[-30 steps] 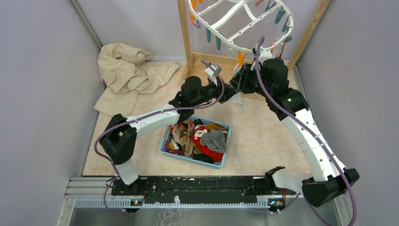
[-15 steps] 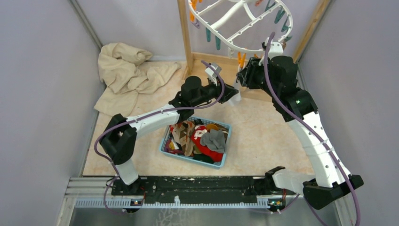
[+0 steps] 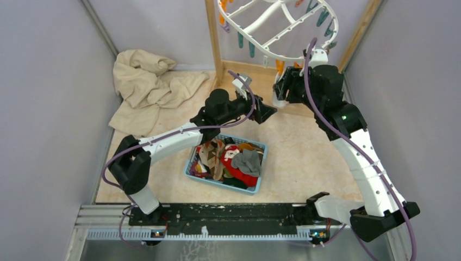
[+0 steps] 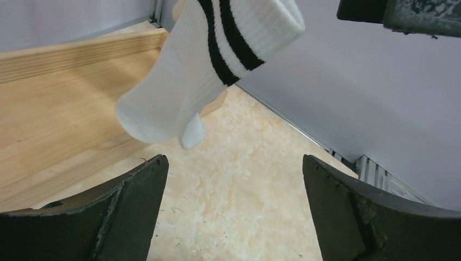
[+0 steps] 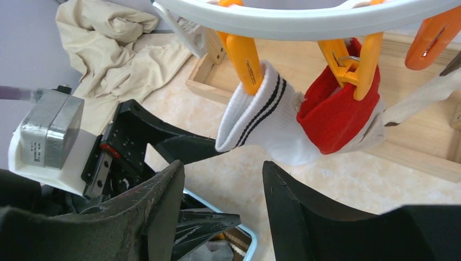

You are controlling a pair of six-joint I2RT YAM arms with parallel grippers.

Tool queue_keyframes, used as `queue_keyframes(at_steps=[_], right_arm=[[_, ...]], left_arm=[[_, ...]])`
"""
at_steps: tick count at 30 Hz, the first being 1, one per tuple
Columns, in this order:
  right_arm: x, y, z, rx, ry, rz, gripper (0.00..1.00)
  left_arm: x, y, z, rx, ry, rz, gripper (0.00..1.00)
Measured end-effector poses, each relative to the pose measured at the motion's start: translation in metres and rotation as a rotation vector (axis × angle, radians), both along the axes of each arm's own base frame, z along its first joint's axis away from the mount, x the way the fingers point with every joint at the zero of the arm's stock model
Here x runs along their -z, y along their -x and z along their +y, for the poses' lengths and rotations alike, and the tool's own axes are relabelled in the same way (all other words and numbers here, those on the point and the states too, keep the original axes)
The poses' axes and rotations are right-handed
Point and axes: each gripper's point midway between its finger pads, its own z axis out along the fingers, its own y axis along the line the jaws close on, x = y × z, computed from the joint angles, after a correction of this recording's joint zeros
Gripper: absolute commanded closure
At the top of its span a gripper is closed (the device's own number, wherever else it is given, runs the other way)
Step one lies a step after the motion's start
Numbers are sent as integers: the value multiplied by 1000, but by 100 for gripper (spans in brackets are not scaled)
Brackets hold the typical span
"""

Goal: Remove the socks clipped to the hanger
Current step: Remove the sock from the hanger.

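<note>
The beige marbled table [image 3: 304, 157] carries everything. A light wooden rack frame [image 3: 213, 38] stands at its far edge. A large crumpled beige cloth [image 3: 147, 81] lies far left. The white plastic oval hanger [image 5: 304, 19] hangs between the frame posts. A blue plastic basket [image 3: 193, 160] sits near centre, holding a heap of mixed socks [image 3: 234, 163].

The left tool [image 4: 234, 160] is spread wide and empty. A white ribbed sock with black stripes [image 4: 190, 87] dangles just ahead of it, apart from both fingers. The right tool [image 5: 223, 166] has its fingers parted and empty, below the hanger rim.

An orange plastic clip [image 5: 244, 60] pins the white sock to the hanger. A red sock [image 5: 337, 114], touching it, hangs from the next clip.
</note>
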Motion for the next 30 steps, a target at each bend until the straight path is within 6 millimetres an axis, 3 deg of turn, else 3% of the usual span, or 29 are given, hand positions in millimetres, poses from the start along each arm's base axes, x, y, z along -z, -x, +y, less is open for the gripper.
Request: queue_keyframes(at_steps=[8, 19, 23, 27, 30], right_arm=[[-2, -3, -11, 61, 20, -6, 40], [-51, 11, -36, 159, -21, -135, 38], [-57, 8, -36, 165, -23, -144, 41], [-55, -5, -26, 139, -19, -125, 42], [-39, -20, -17, 130, 2, -83, 42]], left_arm=[[6, -3, -4, 0, -4, 1, 1], [30, -35, -32, -29, 1, 3, 2], [30, -51, -43, -56, 13, -5, 41], [28, -66, -53, -75, 17, -17, 63], [24, -71, -58, -76, 22, -23, 75]])
